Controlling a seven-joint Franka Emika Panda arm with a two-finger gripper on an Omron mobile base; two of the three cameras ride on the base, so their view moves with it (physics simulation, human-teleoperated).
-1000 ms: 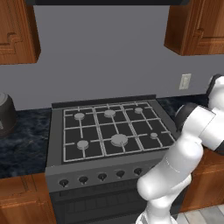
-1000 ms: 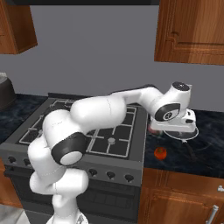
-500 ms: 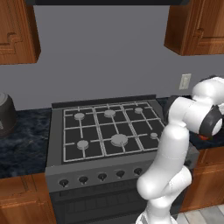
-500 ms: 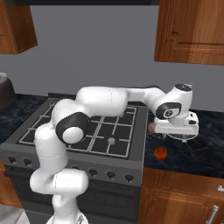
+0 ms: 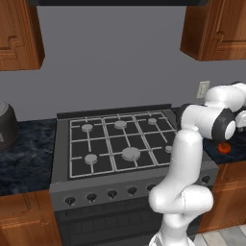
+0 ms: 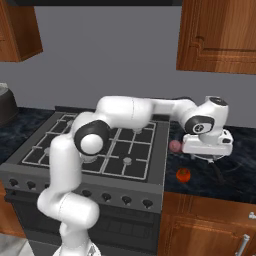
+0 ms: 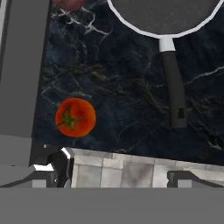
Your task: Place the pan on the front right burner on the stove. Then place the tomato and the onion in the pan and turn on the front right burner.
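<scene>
The pan [image 7: 164, 15] lies on the dark marble counter right of the stove [image 6: 100, 150], its slim dark handle [image 7: 174, 87] pointing toward the counter's front edge. My gripper [image 7: 118, 175] hangs open above the counter, just off the end of the handle, with nothing between its fingers. The bright tomato [image 7: 75, 117] sits near the stove's side, also visible as the tomato [image 6: 183, 174] and the tomato [image 5: 224, 147]. The pinkish onion [image 6: 174, 146] rests further back beside the stove; the onion [image 7: 70, 3] is cut by the frame. The front right burner [image 6: 128, 160] is bare.
Black knobs [image 6: 75, 192] run along the stove front. A dark pot [image 5: 5, 127] stands on the left counter. Wooden cabinets [image 6: 220, 35] hang above the right counter. The counter's front edge [image 7: 131, 166] lies right under my fingers.
The arm has stretched out further to the right and its elbow has swung round. The hand has sunk slightly over the pan area. The jaws have stayed open.
</scene>
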